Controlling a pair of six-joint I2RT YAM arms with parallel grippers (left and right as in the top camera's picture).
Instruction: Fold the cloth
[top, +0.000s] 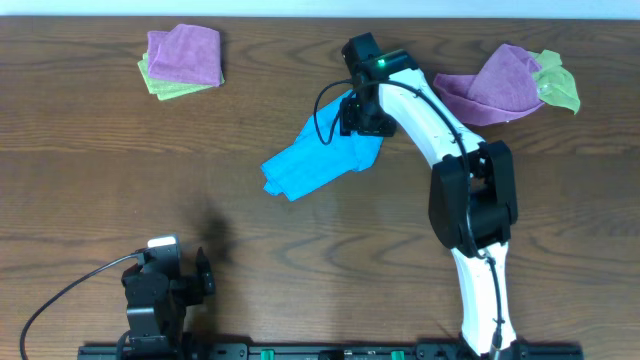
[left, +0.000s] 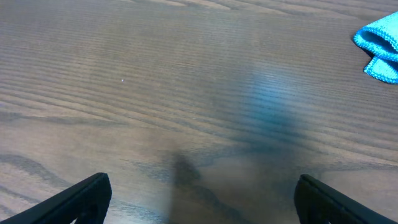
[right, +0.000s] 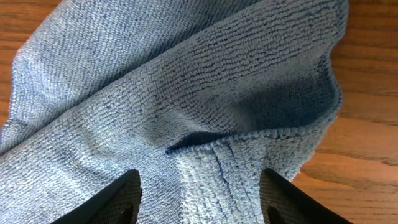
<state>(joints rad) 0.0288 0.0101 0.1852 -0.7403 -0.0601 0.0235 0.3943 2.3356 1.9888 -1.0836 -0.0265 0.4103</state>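
Looking down, I see my right jaws standing part-open astride a raised fold of the sky-blue cloth, which lies rumpled mid-worktop, gripping nothing yet, while my left jaws gape wide, empty, well apart from it.

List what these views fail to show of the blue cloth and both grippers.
- Right wrist: the right gripper is cut off by the bottom edge, so whether its fingertips touch the sky-blue microfibre cloth is unclear.
- Overhead: the right arm's black wrist hides that gripper and the cloth's far corner.
- Left wrist: only a cloth corner shows at the right edge; the open left gripper is cut off below.
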